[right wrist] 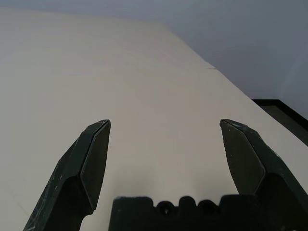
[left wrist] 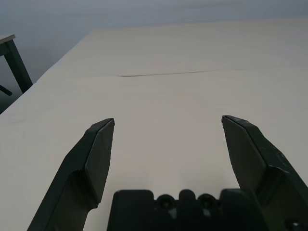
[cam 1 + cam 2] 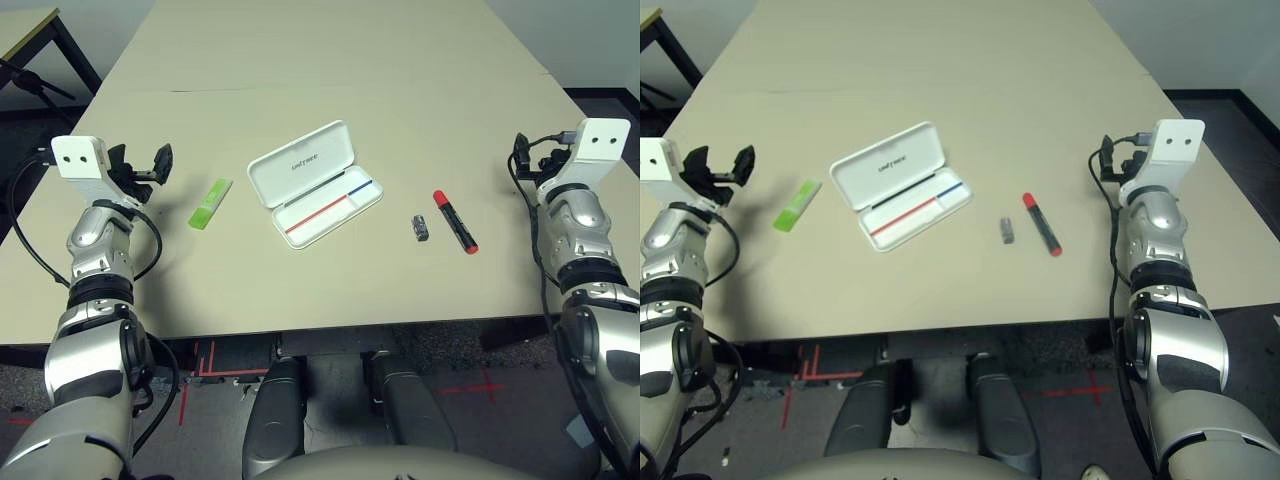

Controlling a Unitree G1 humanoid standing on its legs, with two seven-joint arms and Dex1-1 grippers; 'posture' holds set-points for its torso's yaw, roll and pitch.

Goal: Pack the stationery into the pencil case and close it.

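- Clearly nothing is packed yet, going by the left eye view: the white hard-plastic hinged pencil case (image 3: 315, 183) lies open at the middle of the beige table (image 3: 330, 70), lid tipped back toward the far side, its tray with a red-and-blue stripe holding none of the stationery.
- Left of the case, well apart, lies the flat lime-green rectangular bar (image 3: 210, 204); right of it lie the tiny grey-black metallic piece (image 3: 421, 227) and, just beside that, the black marker with red cap (image 3: 455, 220).
- Right eye view: same layout; the left gripper (image 3: 720, 166) hovers far left of the green bar, its black fingers spread with nothing between them. All three items are left to load, then the lid to shut.
- Left wrist view: the left gripper's fingers (image 2: 98, 154) stand wide apart over bare tabletop, holding nothing.
- Right wrist view: the right gripper (image 1: 165, 126) is likewise spread wide and empty above the table, well away from the marker.
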